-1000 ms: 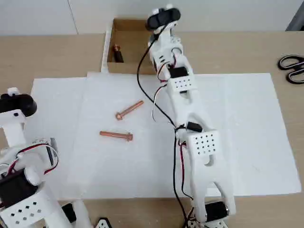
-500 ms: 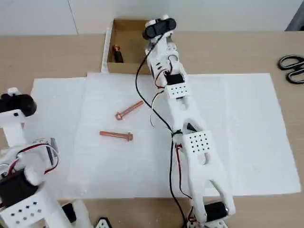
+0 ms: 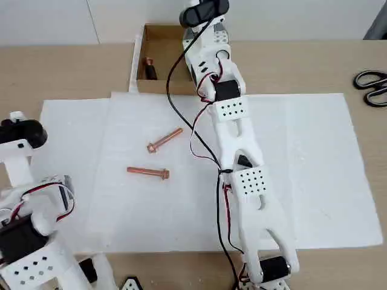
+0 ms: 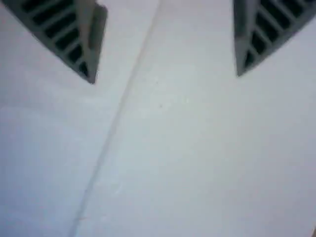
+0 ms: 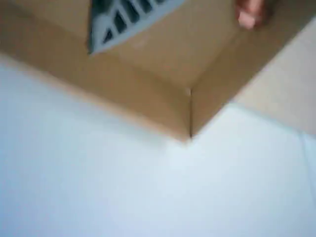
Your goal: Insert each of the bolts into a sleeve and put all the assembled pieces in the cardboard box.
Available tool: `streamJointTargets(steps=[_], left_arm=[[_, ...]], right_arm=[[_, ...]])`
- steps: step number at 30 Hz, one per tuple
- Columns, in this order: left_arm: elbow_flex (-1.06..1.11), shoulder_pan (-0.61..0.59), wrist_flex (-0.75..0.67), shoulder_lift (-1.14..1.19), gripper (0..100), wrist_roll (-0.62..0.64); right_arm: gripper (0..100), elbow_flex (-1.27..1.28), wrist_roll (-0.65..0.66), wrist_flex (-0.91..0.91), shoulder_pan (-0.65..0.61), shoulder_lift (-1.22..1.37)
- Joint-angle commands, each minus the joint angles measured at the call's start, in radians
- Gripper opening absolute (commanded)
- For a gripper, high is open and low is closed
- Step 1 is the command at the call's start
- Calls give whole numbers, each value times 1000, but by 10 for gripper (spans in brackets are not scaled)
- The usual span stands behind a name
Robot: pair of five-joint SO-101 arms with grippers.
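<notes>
Copper-coloured metal bolts loose: 2, flat on white foam sheet (image 3: 302,157), left of centre on tan wooden desk (image 3: 72,66). Angled bolt (image 3: 164,139) and level bolt (image 3: 148,172) near each other, apart.

Open brown cardboard box (image 3: 166,57): 1, at desk far edge. Inside: 1 copper-and-dark piece (image 3: 148,66) by left wall.

Right gripper (image 3: 196,39) over box right side; grip state cannot be told.

Left gripper (image 4: 165,44) near front-left corner, above sheet, jaws apart, holding nothing.

Black-handled scissors (image 3: 370,87): 1 pair, right edge.

Small robotics lab bench, I'd say: my white plastic arm (image 3: 233,130) with exposed wiring (image 3: 181,115), light wood table (image 3: 72,72), white foam sheet (image 3: 314,157) over it, scissors (image 3: 372,86) off to one side, plain white wall (image 3: 60,21) behind.
</notes>
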Motion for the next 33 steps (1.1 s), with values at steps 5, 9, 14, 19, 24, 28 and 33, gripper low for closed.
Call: streamJointTargets(steps=[5, 9, 14, 19, 24, 28, 33], left_arm=[[-7, -3, 3, -9, 175, -2], [-7, -3, 3, -9, 175, -2], [-5, -3, 3, -9, 175, -2], [-4, -3, 2, -9, 175, -2], [-4, -3, 2, -9, 175, -2], [-4, -3, 2, -9, 175, -2], [-4, -3, 2, -9, 175, -2]], right_arm=[[224, -52, 9, 360, 36, -346], [224, -52, 9, 619, 28, -496], [224, -52, 9, 931, 28, -702], [224, -51, 9, 1003, 56, -881], [223, -49, 9, 1010, 68, -1032], [223, -28, 11, 1013, 68, -1118], [223, 219, 11, 1013, 68, -1251]])
